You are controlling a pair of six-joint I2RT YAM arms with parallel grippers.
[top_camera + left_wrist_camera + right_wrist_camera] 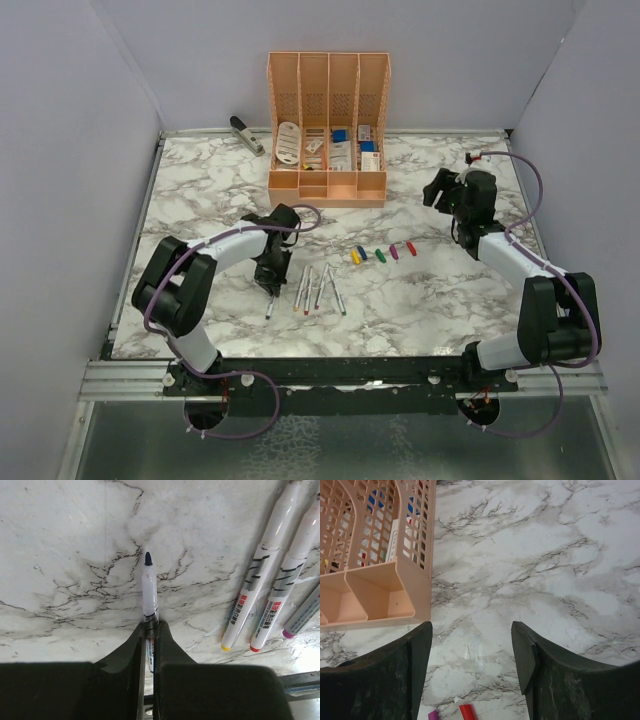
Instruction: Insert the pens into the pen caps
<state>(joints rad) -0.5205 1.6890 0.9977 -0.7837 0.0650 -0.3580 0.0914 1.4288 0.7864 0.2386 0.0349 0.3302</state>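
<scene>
The left hand (151,632) is pressed together on a blue-tipped pen (149,587), which is pinched by its barrel between the two black fingers (131,650), with the dark tip showing beyond them over the marble tabletop (75,540). Whether the pen is lifted or touching the surface cannot be told. Just beside this hand four loose pens (322,285) are laid in a rough row. Three of them are caught in the left wrist view: a yellow-tipped pen (257,570) and a red-tipped pen (287,575) nearly touching, and a purple-tipped pen (306,614) at the frame edge. Further to the right, between the two arms, the pen caps are set in a short line, the first two nearly touching and the others spaced apart: yellow cap (355,256), blue cap (363,253), green cap (380,255), purple cap (394,252) and red cap (411,247). The right hand (470,655) is held spread above bare marble, with the purple and red caps seen at the bottom edge of its wrist view. A peach desk organiser (328,130) is stood at the back, with a grey stapler (246,134) to its left.
</scene>
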